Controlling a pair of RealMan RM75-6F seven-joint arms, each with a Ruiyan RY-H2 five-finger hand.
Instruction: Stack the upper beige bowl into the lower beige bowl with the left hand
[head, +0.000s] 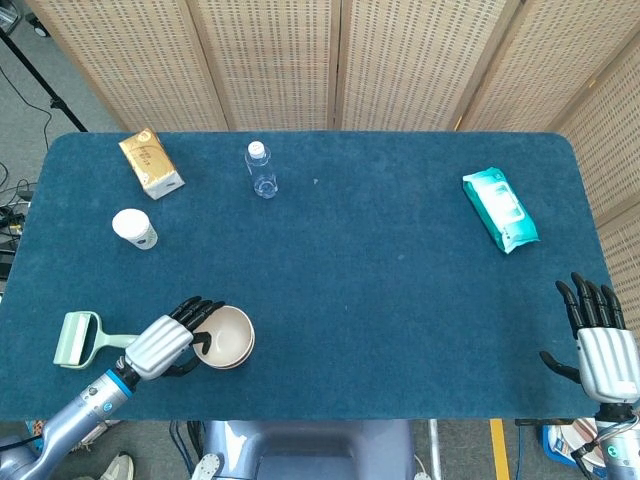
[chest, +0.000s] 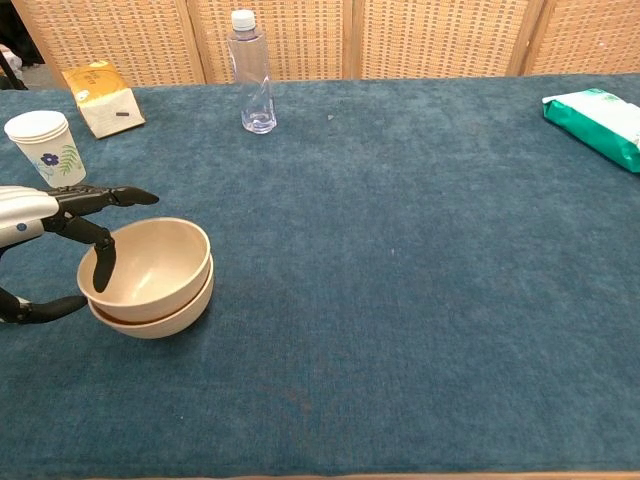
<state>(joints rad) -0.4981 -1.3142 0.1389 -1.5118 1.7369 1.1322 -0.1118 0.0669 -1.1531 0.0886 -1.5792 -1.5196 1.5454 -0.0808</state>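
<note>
The upper beige bowl (chest: 147, 268) is seated inside the lower beige bowl (chest: 165, 314), rims nearly level and only slightly offset; the stack sits on the blue table (head: 380, 280) near the front-left edge. The left hand (head: 172, 338) is placed at the left side of the stack, and the upper bowl's rim is pinched: one dark finger is hooked over the rim into the bowl, the thumb is held low outside it, and the other fingers (chest: 110, 196) are extended above the rim. In the head view the same hand is seen overlapping the left edge of the bowls. The right hand (head: 600, 345) is parked at the front-right table edge, well apart from everything, with fingers spread and nothing held. A green lint roller (head: 78, 338) lies just left of the left hand. Further back on the left, a paper cup (chest: 42, 144) and a tan packet (chest: 103, 98) are seen; a clear water bottle (chest: 252, 75) stands upright near the back. A teal wipes pack (head: 500, 209) lies far right.
</note>
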